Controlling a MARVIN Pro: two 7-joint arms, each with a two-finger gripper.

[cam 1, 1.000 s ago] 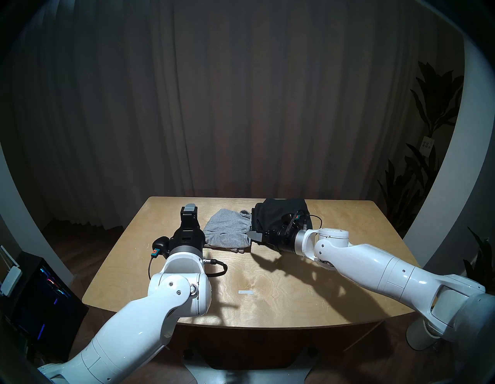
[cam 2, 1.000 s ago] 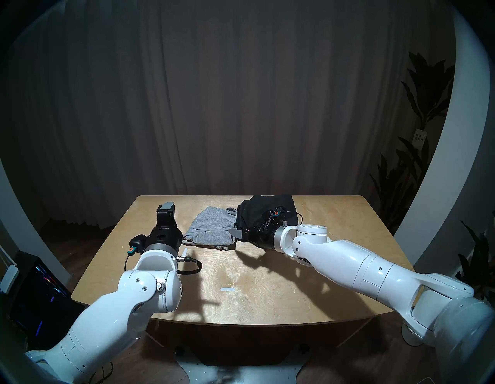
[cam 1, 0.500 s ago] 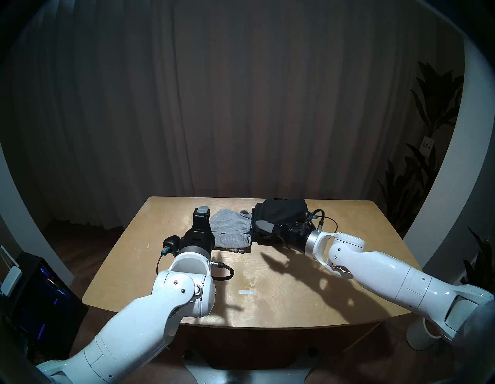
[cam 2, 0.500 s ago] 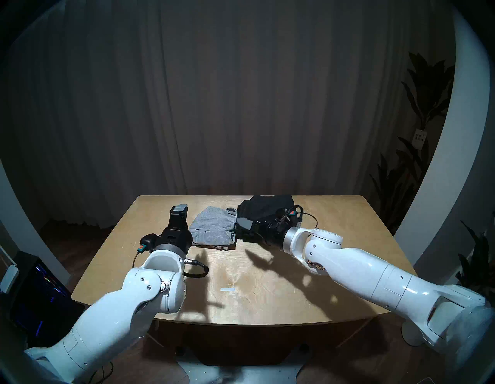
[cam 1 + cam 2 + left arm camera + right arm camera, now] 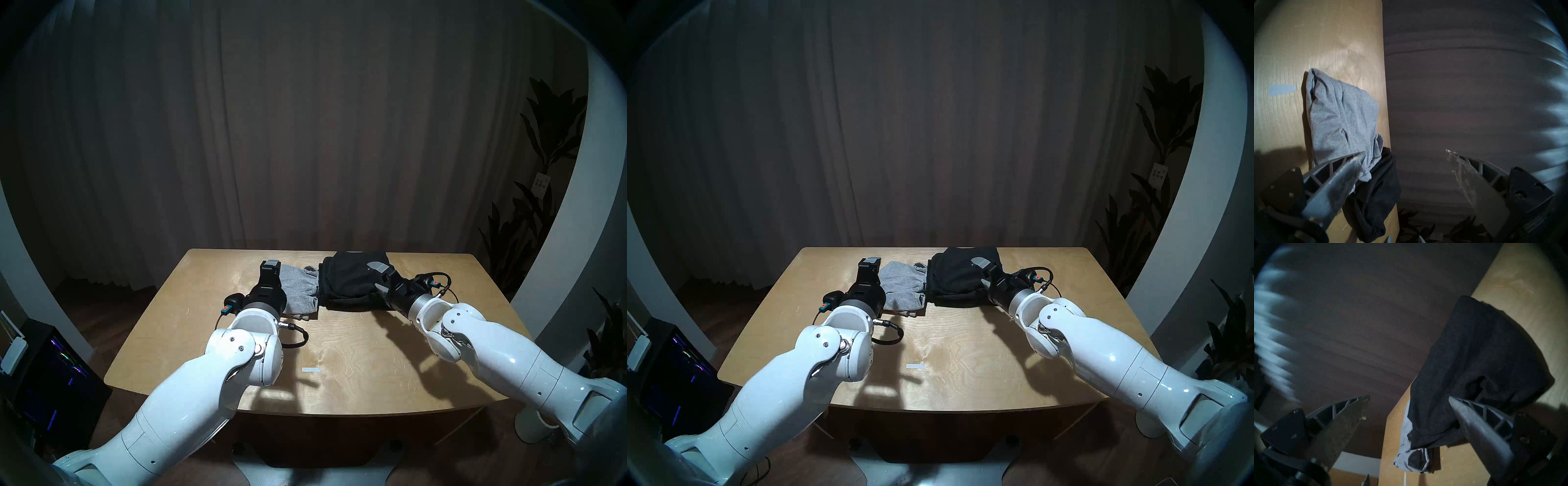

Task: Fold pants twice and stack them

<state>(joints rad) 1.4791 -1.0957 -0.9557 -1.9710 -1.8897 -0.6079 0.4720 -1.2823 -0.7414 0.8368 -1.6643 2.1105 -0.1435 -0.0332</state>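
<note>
Head stereo left view: on the far half of my wooden table (image 5: 339, 356) lay the folded grey shorts (image 5: 300, 292) and, touching their right edge, the bulkier folded black shorts (image 5: 349, 281). My left gripper (image 5: 271, 266) hung over the grey pair and my right gripper (image 5: 379, 276) over the black pair, both with jaws spread and empty. Both looked light and limp; I judged the thin grey knit would sag unless pinched through all layers at a folded edge.

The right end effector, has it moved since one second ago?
Yes. The right end effector moved rightward across the black shorts, from their left edge to their right part, and rolled.
</note>
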